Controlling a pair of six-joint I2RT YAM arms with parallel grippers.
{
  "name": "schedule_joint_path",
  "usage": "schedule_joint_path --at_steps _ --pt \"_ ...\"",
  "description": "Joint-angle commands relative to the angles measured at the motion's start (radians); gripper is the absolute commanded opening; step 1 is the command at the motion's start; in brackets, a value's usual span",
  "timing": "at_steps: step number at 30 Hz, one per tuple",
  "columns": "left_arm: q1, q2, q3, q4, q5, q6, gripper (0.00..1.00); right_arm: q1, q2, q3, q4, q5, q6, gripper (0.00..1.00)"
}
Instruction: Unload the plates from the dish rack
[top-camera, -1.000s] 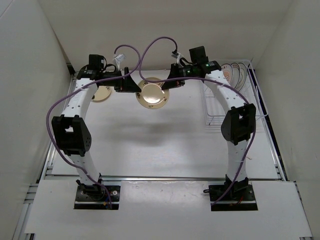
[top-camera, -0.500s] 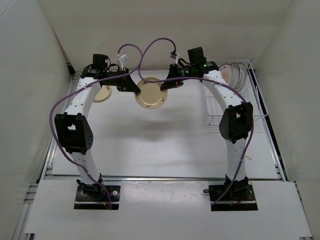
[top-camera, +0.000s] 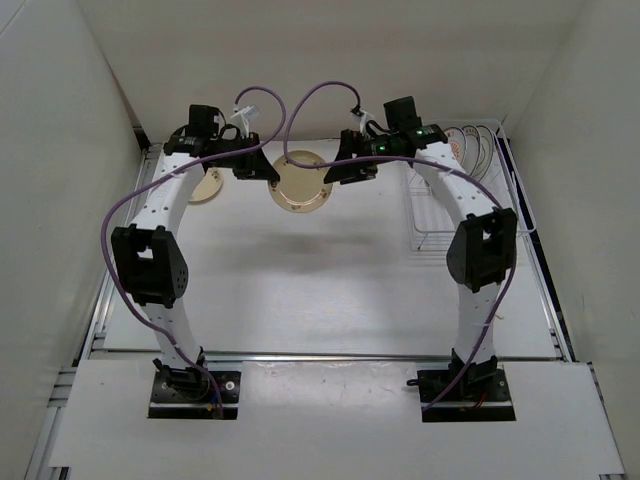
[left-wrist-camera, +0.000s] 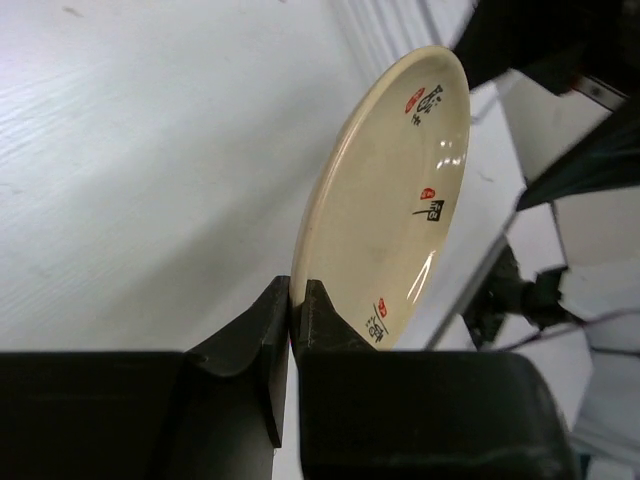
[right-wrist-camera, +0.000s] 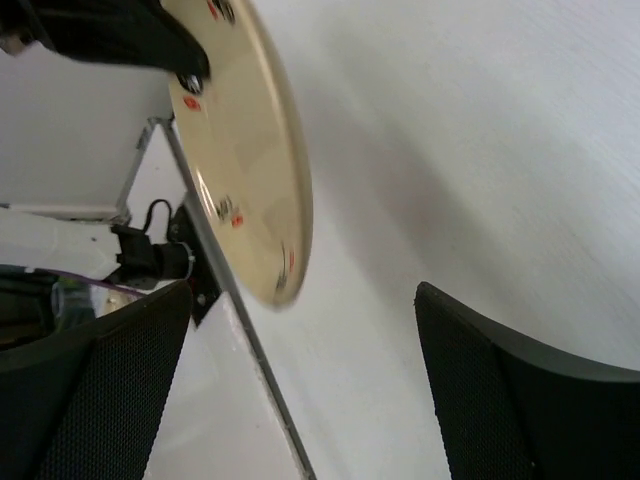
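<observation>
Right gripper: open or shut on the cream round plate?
Open. Right wrist view shows the right gripper with fingers spread wide, clear of the cream round plate; the left gripper pinches its rim.

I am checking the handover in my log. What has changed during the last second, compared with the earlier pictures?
The cream plate moved slightly left and toward the far wall. The left gripper is shut on its rim. The right gripper is open and not touching it; when it let go cannot be told. Unchanged: the second plate on the table by the left arm, and the racked plates in the dish rack.
</observation>
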Motion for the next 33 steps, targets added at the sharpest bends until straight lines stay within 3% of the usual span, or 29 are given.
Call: schedule_joint_path --at_steps 1,5,12,18,28,33 --pt "-0.004 -0.037 0.063 0.044 -0.191 -0.064 0.1 -0.06 -0.135 -0.058 -0.035 0.073 -0.075 0.95" --pt "-0.004 -0.037 0.096 0.063 -0.368 -0.118 0.1 -0.12 -0.197 -0.113 -0.073 0.116 -0.144 0.95" --pt "0.132 0.008 0.067 0.095 -0.563 -0.358 0.1 -0.146 -0.284 -0.19 -0.101 0.157 -0.201 0.95" --pt "0.258 0.061 0.03 0.104 -0.492 -0.435 0.1 -0.166 -0.381 -0.298 -0.128 0.232 -0.223 0.95" --pt "0.416 0.21 0.142 0.132 -0.418 -0.444 0.1 -0.279 -0.54 -0.522 -0.226 0.436 -0.388 0.96" --pt "0.464 0.295 0.187 0.141 -0.418 -0.432 0.1 -0.29 -0.576 -0.535 -0.265 0.481 -0.437 0.97"
